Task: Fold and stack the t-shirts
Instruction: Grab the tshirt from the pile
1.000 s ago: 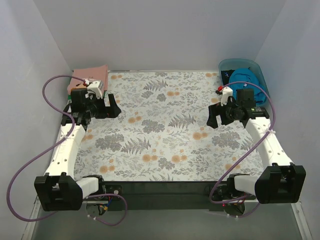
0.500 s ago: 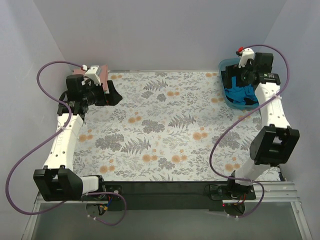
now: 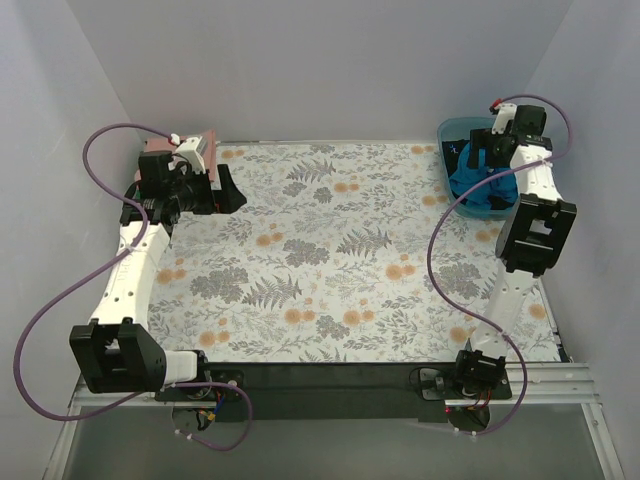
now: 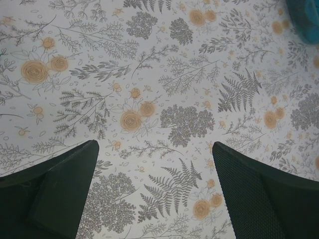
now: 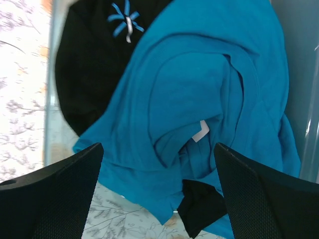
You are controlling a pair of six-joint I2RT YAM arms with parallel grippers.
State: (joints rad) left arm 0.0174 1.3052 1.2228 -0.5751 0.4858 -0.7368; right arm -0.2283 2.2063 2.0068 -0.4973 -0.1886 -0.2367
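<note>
A teal-blue t-shirt (image 5: 199,94) lies crumpled on a black t-shirt (image 5: 84,74) inside the translucent blue tub (image 3: 452,131) at the back right. My right gripper (image 3: 480,163) hovers over the tub, open and empty, with the teal shirt between its fingers in the right wrist view (image 5: 158,199). A folded pink t-shirt (image 3: 188,147) lies at the back left corner. My left gripper (image 3: 228,190) is open and empty just right of it, above the bare floral covering (image 4: 159,114). A bit of green cloth shows under the pink t-shirt.
The floral table covering (image 3: 330,260) spans the table between the arms. Grey walls close the back and both sides. The tub's clear wall (image 5: 50,124) stands left of the shirts. A teal patch (image 4: 306,12) shows at the top right of the left wrist view.
My right arm has swung from over the table's right side to the back, and now stands over the tub. My left gripper has shifted a little toward the back left corner.
</note>
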